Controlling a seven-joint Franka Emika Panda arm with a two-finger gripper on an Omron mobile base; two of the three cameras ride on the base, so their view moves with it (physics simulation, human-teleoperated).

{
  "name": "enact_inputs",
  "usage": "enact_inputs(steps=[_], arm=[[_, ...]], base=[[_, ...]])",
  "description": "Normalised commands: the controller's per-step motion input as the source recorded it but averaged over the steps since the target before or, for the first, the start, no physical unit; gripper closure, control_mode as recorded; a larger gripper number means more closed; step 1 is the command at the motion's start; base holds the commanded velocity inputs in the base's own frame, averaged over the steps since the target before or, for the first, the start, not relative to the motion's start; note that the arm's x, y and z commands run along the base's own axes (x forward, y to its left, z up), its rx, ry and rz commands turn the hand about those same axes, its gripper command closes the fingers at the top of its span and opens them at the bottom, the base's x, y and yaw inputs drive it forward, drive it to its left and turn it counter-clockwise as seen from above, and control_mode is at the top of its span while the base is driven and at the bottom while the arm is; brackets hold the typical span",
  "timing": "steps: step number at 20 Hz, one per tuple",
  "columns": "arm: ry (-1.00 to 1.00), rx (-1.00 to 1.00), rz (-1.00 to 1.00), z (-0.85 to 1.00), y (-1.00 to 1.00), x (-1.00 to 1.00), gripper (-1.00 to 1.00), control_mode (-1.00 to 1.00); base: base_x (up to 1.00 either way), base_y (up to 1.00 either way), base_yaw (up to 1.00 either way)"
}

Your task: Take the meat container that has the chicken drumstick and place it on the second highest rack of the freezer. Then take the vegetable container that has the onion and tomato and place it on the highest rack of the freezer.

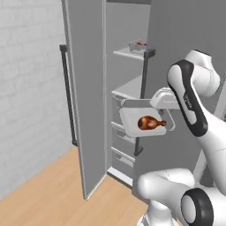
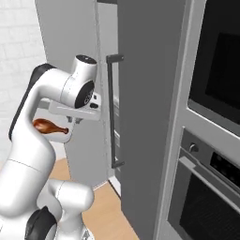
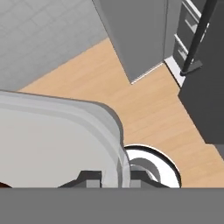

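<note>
My fingers [image 3: 113, 177] pinch the rim of the meat container [image 1: 132, 121], holding it level so the chicken drumstick [image 1: 150, 122] stays put while the open freezer [image 1: 128, 88] waits at eleven o'clock.

One chicken drumstick [image 1: 151, 122] lies in one pale tray [image 1: 130, 121]. One freezer [image 1: 128, 88] stands with one door [image 1: 86, 97] open; two dark handles [image 1: 68, 95] show.

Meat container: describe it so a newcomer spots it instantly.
Start at the tall grey freezer, its left door open. In front of its shelves the gripper pinches a shallow pale-grey tray by its rim. It carries a glossy orange-brown chicken drumstick; the other tray sits on an upper shelf.
</note>
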Motion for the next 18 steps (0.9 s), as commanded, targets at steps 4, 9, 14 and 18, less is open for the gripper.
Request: enact_inputs(steps=[4, 9, 14, 18], arm=[[0.00, 0.00, 0.00, 0.00, 0.00, 0.00, 1.00, 1.00], [0.00, 0.00, 0.00, 0.00, 0.00, 0.00, 1.00, 1.00], [0.00, 0.00, 0.00, 0.00, 0.00, 0.00, 1.00, 1.00], [0.00, 0.00, 0.00, 0.00, 0.00, 0.00, 1.00, 1.00]], base=[[0.23, 0.64, -0.39], [0.44, 0.75, -0.41], [0.02, 0.62, -0.40], [0.00, 0.55, -0.41]])
